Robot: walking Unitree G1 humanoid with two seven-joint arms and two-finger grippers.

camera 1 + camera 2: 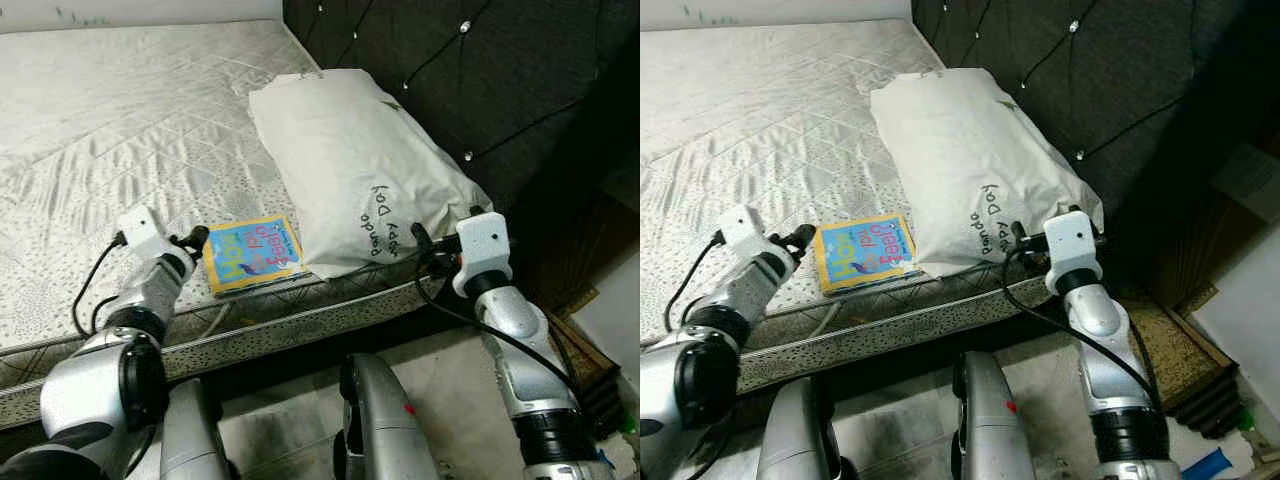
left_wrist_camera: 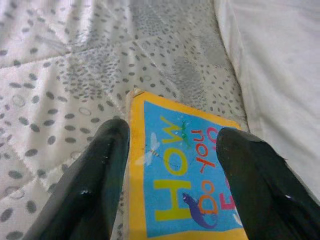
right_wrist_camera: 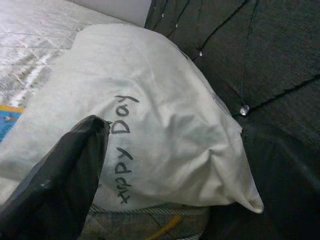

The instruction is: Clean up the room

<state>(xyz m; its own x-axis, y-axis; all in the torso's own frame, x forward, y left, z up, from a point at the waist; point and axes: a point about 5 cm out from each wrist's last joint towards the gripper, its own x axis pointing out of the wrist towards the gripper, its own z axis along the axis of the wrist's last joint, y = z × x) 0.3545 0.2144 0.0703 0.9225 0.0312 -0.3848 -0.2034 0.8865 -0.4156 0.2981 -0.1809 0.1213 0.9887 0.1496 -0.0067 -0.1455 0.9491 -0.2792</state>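
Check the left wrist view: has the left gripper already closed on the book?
No. The left gripper is open, its fingers straddling the book lying flat on the mattress.

On the cover of the book [image 2: 187, 185] I read "How" in big yellow letters on blue, then "Do you" in orange just beside it; a pink word follows, but I can't make it out. In the head views the same cover [image 1: 254, 254] shows the lettering smaller, but I can still read "How". On the white pillow [image 3: 150, 130] there is black handwriting: I read "ppy Day", its first letters hidden behind my right gripper's finger [image 3: 60, 175]
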